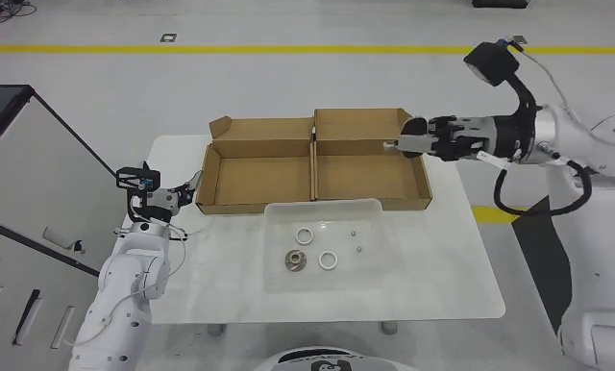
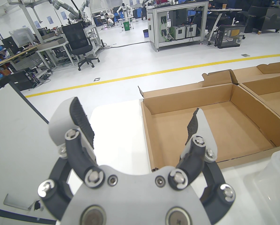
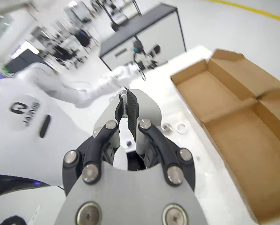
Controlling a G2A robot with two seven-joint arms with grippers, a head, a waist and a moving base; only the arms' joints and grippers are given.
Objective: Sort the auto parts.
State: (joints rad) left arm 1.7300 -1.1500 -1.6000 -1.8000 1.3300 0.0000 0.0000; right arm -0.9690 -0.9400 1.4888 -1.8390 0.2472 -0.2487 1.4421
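In the right gripper (image 3: 126, 101) sits a silver, threaded bolt (image 3: 123, 106).

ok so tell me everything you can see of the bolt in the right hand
The bolt is small, silvery and metal-looking, with a threaded shank and what looks like a hex head at one end. It is clamped lengthwise between the ribbed black pads of the right hand, head toward the fingertips. Nothing else touches it. In the top view that hand hangs above the right cardboard box.
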